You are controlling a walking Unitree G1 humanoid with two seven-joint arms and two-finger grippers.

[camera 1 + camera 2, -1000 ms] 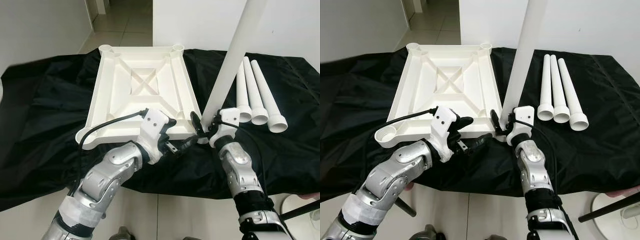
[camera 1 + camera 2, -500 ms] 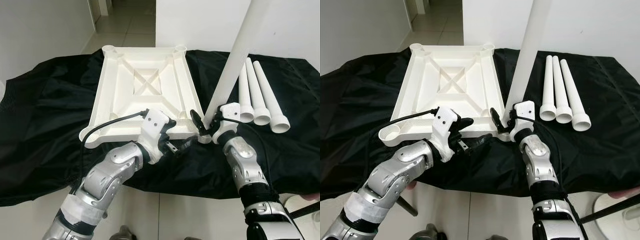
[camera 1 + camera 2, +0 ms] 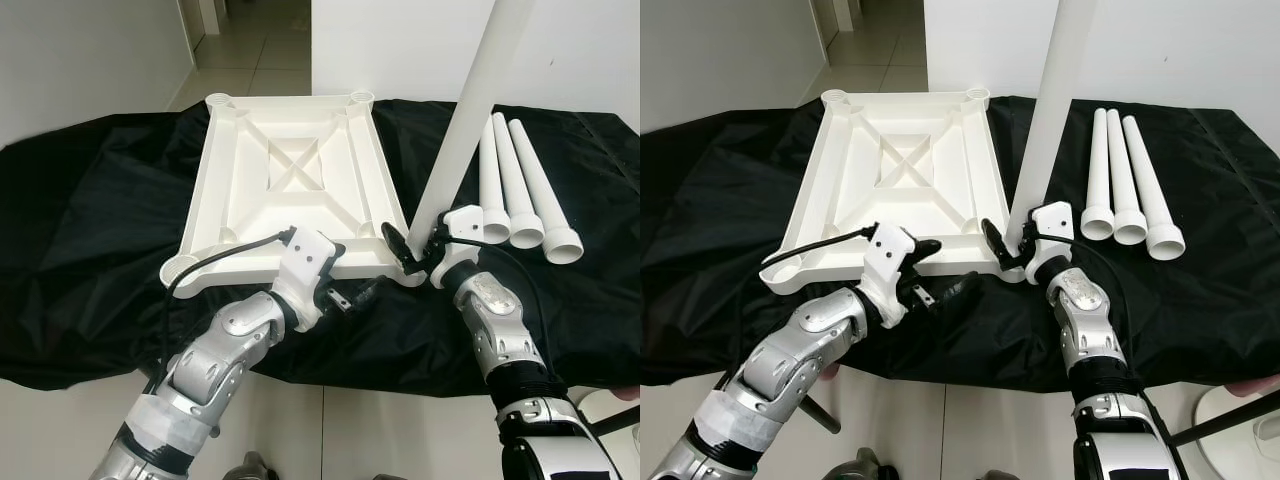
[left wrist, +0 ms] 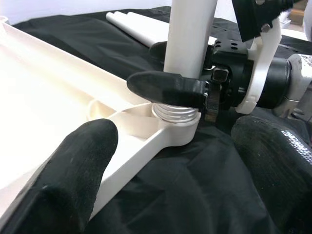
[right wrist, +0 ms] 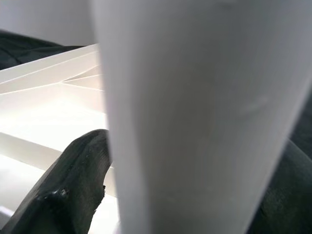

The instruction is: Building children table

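I see right gripper [image 3: 408, 252] clamped round smooth white tube leg [image 3: 470, 110], upright in ribbed tabletop [image 3: 290, 180] corner socket; left gripper [image 3: 940, 285] spread open beside tabletop, holding nothing.

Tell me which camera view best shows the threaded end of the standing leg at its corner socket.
The left wrist view: the threaded end sits in the corner socket, partly exposed, below the right gripper. Both eye views hide that joint behind the gripper; the right wrist view gives just blurred leg.

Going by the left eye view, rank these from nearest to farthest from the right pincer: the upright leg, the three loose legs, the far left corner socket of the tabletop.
1. The upright leg: gripped in the right pincer, at the tabletop's near right corner.
2. The three loose legs: lying on the black cloth, to the robot's right.
3. The far left corner socket: diagonally across the tabletop.
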